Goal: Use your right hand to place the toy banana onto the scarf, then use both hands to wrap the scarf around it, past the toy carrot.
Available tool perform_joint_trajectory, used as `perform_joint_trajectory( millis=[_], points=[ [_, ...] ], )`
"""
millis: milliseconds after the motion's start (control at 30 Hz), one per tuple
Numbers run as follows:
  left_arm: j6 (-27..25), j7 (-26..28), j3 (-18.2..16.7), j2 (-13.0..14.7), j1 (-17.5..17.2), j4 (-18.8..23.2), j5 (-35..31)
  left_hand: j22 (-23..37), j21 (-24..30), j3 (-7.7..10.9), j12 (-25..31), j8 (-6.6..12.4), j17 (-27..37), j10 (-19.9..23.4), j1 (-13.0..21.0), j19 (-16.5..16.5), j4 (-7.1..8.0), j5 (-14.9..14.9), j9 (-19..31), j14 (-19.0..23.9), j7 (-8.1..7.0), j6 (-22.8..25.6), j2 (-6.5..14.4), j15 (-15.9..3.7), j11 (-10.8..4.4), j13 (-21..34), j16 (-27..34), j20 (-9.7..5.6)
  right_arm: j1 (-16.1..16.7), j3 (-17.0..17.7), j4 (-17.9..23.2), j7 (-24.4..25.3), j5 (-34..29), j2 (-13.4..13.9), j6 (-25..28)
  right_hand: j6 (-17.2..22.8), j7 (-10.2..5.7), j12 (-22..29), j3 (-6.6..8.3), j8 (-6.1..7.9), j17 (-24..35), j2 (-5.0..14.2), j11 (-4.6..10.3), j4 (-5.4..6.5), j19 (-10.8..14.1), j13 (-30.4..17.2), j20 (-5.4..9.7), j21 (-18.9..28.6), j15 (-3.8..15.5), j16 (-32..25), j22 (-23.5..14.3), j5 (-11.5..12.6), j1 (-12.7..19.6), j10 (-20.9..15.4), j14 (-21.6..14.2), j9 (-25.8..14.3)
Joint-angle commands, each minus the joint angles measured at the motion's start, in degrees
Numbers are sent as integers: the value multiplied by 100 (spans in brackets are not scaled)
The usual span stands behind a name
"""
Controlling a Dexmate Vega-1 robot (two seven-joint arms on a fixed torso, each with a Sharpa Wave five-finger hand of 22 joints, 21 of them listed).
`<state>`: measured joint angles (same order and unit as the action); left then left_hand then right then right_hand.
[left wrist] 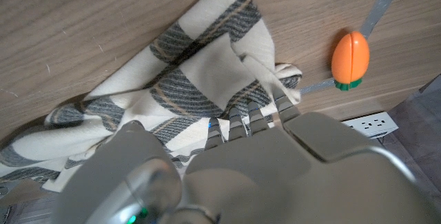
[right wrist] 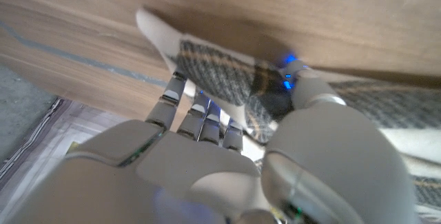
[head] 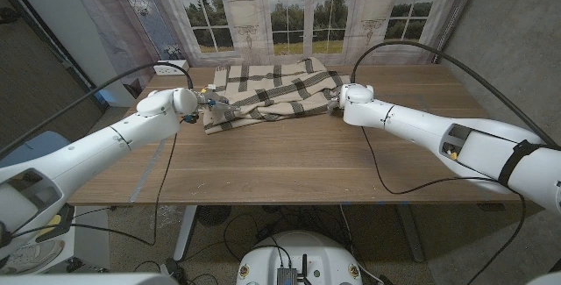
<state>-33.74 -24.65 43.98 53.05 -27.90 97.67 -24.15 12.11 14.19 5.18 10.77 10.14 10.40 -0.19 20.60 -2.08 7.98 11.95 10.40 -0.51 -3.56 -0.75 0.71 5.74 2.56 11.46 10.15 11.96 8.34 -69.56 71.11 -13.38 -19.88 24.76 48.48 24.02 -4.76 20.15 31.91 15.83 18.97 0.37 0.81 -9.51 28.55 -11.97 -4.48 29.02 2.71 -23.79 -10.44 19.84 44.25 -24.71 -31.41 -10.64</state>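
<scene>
Scarf [head: 272,92], plaid and rumpled, lies bunched at the far middle of the wooden table [head: 289,158], a soft, light cloth that by my judgement will sag and slip unless taken by a gathered edge or corner rather than its loose middle. The left hand [head: 186,103] has its fingertips [left wrist: 241,122] in the folds at the cloth's left end and the right hand [head: 353,101] is closing on the right corner with thumb and fingers. The toy carrot [left wrist: 350,58] sits just beyond the scarf's left end; I cannot see the banana, perhaps hidden inside the folds.
</scene>
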Motion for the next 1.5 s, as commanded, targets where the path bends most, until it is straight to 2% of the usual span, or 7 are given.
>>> perform_joint_trajectory(
  millis=[33, 167, 467, 767, 1000, 1267, 1500],
  points=[
    [212, -195, 145, -43, 154, -182, 96, 28, -6, -33, 47, 39, 10, -26, -58, -31, -9, 56, 8, -40, -29, -24, -20, 1, 1, -2, 36, 22, 622, 428, -132, 1563, -222, 38, -650, 1763, -140, 476, 95, 313, 476, 380, 291, -98, 467, -29, 338, 181, 1025, -688, -19, -334, 948, -1558, -1196, 14],
    [336, -281, 210, -76, 222, -263, 89, 28, -8, -37, 49, 38, 10, -30, -62, -36, -11, 59, 8, -52, -26, -32, -21, -16, 3, -2, 33, 22, 800, 494, 14, 2001, -443, 175, -953, 3056, -238, 947, 10, 376, 1155, 540, 496, -149, 559, -248, 644, 430, 1096, -1201, -75, -850, 2330, -2582, -1826, -20],
    [578, -442, 292, -106, 298, -328, 60, 31, -24, -56, 61, 53, 10, -36, -78, -80, -20, 74, 8, -81, -27, -16, -26, -89, -35, -3, 33, 22, 1042, 619, 221, 2762, -1067, 461, -1785, 3674, -287, 1232, -210, 391, 1514, 258, 713, -160, 625, -511, 1008, 714, 1101, -1271, -109, -907, 3047, -2888, -1986, -79],
    [576, -500, 222, 0, 193, -158, 51, 32, -29, -71, 66, 54, 10, -44, -90, -95, -25, 84, 8, -89, -26, -22, -31, -98, -39, -4, 36, 23, 772, 517, -220, 3269, -1924, 482, -2883, 3950, -219, 1442, -330, 353, 1740, 211, 602, -52, 704, -694, 1157, 959, 1097, -1317, -129, -876, 3306, -3151, -2219, -91],
    [527, -489, 124, 124, 53, 18, 66, 34, -27, -84, 68, 54, 10, -59, -101, -92, -29, 94, 8, -100, -24, -31, -34, -101, -54, -4, 38, 23, 176, 144, -670, 2807, -2694, 363, -3717, 3972, -240, 1471, -353, 331, 1769, 200, 556, -40, 702, -732, 1168, 1006, 1094, -1293, -128, -866, 3324, -3168, -2251, -93],
    [455, -468, 38, 232, -94, 159, 82, 35, -24, -95, 70, 56, 10, -72, -109, -88, -34, 103, 8, -104, -20, -35, -37, -95, -57, -5, 42, 23, -466, -227, -1252, 2489, -3333, 44, -4641, 3978, -257, 1486, -365, 304, 1789, 196, 543, -29, 681, -769, 1168, 1045, 1093, -1251, -126, -856, 3339, -3155, -2254, -96],
    [453, -471, 4, 278, -159, 170, 97, 36, -24, -104, 74, 56, 10, -74, -115, -89, -37, 110, 8, -108, -22, -43, -40, -91, -57, -5, 43, 23, -1009, -526, -1926, 2644, -3734, -360, -5328, 4007, -248, 1516, -376, 285, 1815, 202, 529, -16, 670, -810, 1168, 1091, 1092, -1218, -120, -845, 3353, -3175, -2290, -99]
  ],
)
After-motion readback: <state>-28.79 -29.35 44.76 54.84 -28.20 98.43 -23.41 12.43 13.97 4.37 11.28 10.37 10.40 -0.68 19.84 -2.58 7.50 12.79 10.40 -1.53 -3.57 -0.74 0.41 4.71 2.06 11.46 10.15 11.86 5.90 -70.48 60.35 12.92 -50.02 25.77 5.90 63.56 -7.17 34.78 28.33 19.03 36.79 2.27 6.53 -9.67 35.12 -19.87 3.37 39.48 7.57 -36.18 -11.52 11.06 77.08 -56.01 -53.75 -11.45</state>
